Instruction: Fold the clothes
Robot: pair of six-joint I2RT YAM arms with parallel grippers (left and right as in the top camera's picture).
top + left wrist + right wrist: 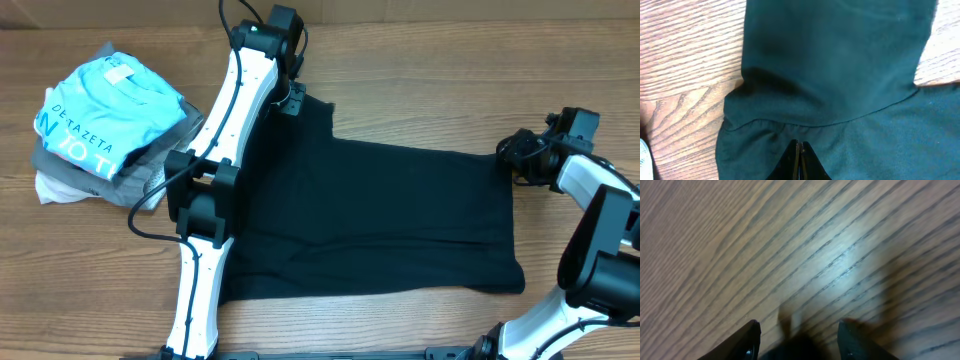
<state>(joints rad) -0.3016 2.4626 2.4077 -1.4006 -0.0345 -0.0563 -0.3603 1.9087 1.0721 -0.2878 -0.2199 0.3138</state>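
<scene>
- The black T-shirt (pixel 400 210) lies spread flat in the middle of the table (pixel 420 60), its long side running left to right, and it is not yet folded as far as I can judge.
- My left gripper (pixel 290 102) is at the far left corner of the shirt, by the sleeve. In the left wrist view the jaws are pressed together, and the cloth lies below them, so I read this as jaws shut on nothing, above the fabric.
- My right gripper (pixel 516 157) sits at the shirt's right edge. Its jaws stand apart and hold nothing. The right wrist view is blurred and shows mostly bare wood, so I cannot tell whether the dark patch between the fingers is the hem or a shadow.
- To do this step well, I want both grippers' jaws down on the edge and closed on one layer before I lift.
- I then raise both corners level and carry them over together, so the fold line stays straight.
- I keep the left arm low and away from the light blue shirt (pixel 105 115) stacked at the left.
</scene>
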